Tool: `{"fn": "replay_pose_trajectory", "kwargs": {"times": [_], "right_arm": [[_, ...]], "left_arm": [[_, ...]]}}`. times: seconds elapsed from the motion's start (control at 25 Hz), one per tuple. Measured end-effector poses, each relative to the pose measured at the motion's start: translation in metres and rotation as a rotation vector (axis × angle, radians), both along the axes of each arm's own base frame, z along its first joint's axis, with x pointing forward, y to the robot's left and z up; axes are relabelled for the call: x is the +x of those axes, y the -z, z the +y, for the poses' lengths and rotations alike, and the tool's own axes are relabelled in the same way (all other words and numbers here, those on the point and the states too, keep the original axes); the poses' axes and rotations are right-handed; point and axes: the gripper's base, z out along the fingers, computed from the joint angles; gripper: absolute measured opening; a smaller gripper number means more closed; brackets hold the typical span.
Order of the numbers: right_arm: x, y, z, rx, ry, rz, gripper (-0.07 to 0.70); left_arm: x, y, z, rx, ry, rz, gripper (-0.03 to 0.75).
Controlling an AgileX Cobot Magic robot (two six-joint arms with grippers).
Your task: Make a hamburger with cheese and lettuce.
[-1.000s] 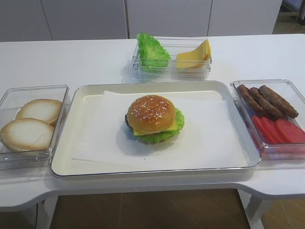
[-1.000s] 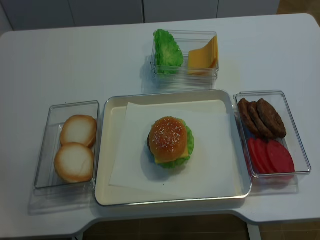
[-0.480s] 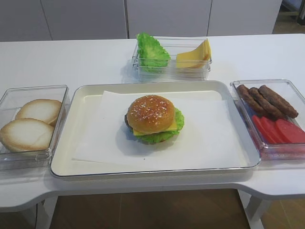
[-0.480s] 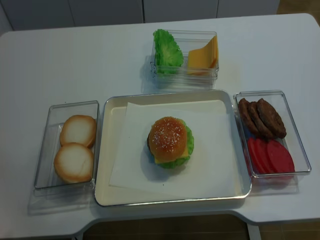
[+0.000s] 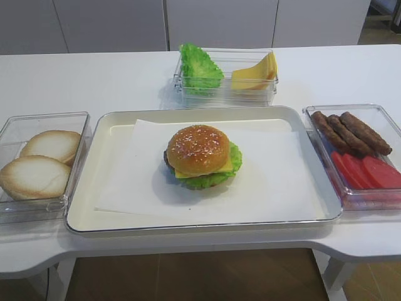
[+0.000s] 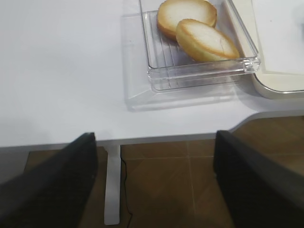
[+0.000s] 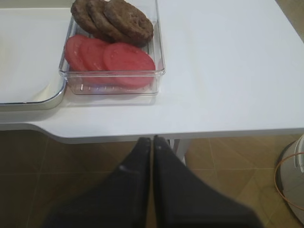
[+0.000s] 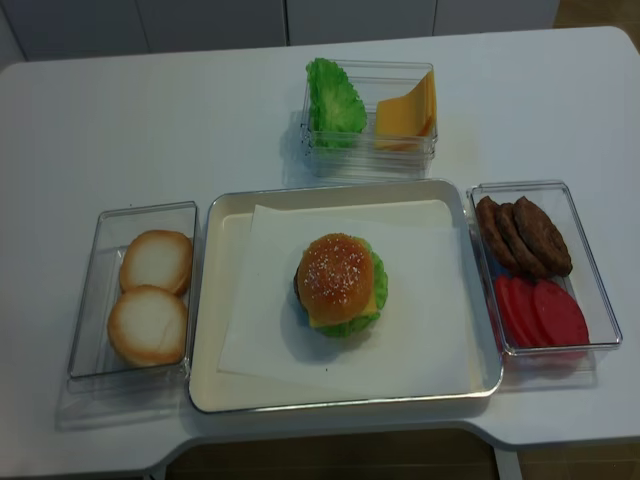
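left gripper (image 6: pixel 152 185): spread wide, holding nothing | ahead: clear box (image 6: pixel 204 71) with two bun halves (image 6: pixel 199 28) | right gripper (image 7: pixel 152 142): pinched together, nothing held | ahead: bin (image 7: pixel 114 78) of tomato slices (image 7: pixel 109 54), patties (image 7: pixel 111 16)

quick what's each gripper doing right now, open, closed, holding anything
Left gripper: open, holding nothing, off the table edge.
Right gripper: closed, holding nothing.

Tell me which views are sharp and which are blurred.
Both high views are sharp: sesame seeds on the hamburger show clearly, with a soft shadow on the paper. In both wrist views, the left tool and right tool are dark, out-of-focus shapes; the table beyond stays clear.
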Motion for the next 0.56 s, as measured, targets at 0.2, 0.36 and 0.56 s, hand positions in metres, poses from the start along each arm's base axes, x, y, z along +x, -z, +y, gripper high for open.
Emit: {"fn": "replay_pose_trajectory", "kwargs": {"times": [0.2,0.36,0.56], "right_arm": [[0.0000,0.0000,0.0000,0.000,0.000,0.000,0.084],[0.0000,0.0000,0.0000,0.000,0.000,0.000,0.084],[0.0000,0.0000,0.0000,0.000,0.000,0.000,0.084]], "left_arm": [[0.0000,0.0000,0.0000,0.000,0.000,0.000,0.565],[0.0000,0.0000,0.0000,0.000,0.000,0.000,0.565],[0.0000,0.0000,0.0000,0.000,0.000,0.000,0.566]]}}
